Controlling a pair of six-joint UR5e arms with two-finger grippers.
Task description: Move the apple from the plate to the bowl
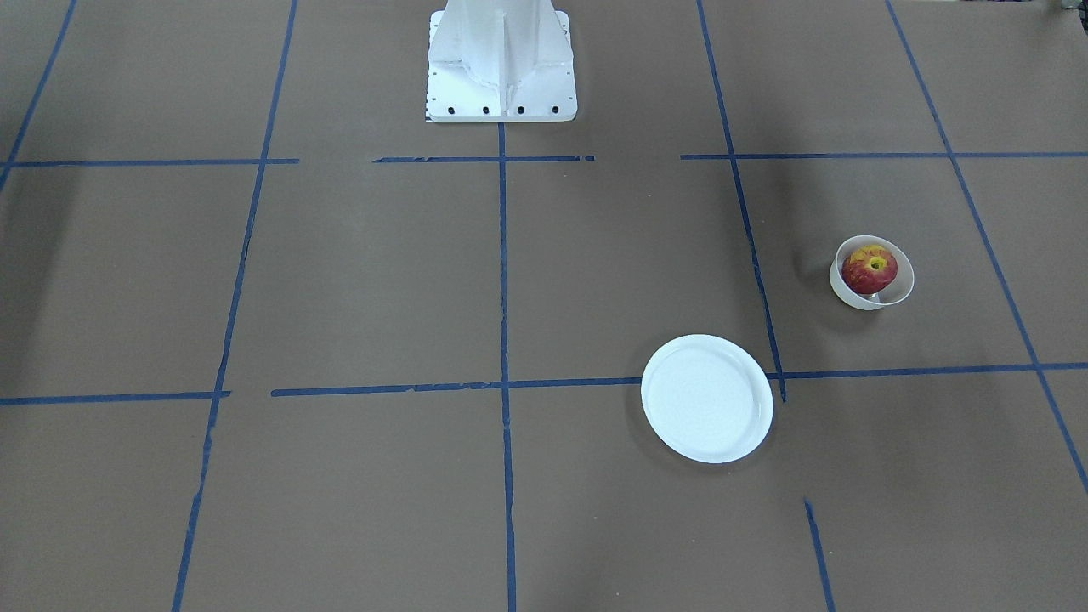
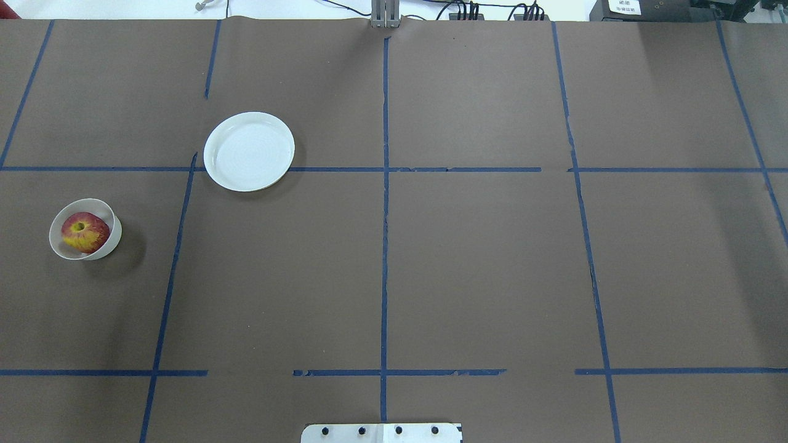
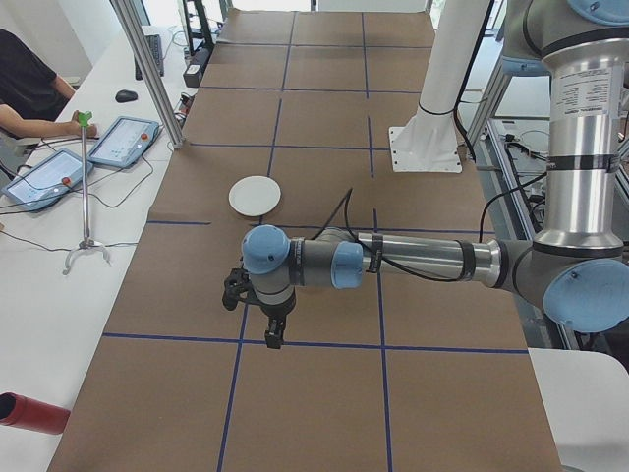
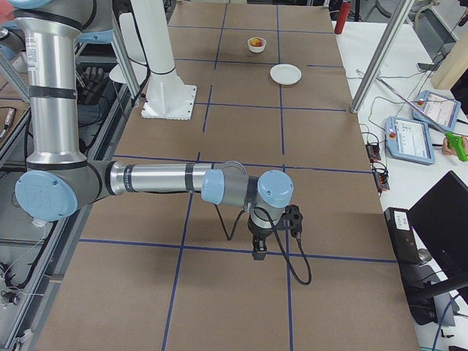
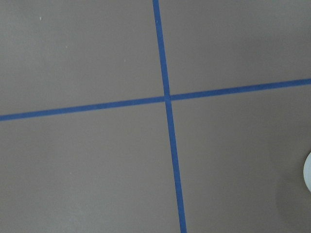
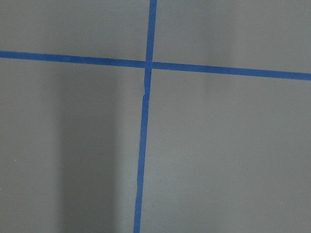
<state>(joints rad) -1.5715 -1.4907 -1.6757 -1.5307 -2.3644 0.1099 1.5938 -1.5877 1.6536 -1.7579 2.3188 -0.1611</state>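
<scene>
The red apple [image 2: 85, 232] with its yellow-green stem patch lies inside the small cream-white bowl [image 2: 58, 245] at the table's left side; it also shows in the front view [image 1: 869, 269] in the bowl [image 1: 901, 293]. The flat white plate [image 2: 249, 151] stands bare, apart from the bowl, also in the front view [image 1: 706, 398]. My left gripper [image 3: 274, 335] shows only in the left side view, hanging above the table; I cannot tell whether it is open. My right gripper [image 4: 259, 249] shows only in the right side view; I cannot tell its state either.
Brown paper with a blue tape grid [image 2: 384, 169] covers the table. The white robot base [image 1: 501, 59] stands at the middle of the near edge. Operator tablets [image 3: 123, 141] and a thin stand [image 3: 86, 246] lie on the side bench. A white sliver [image 5: 308, 170] shows at the left wrist view's right edge.
</scene>
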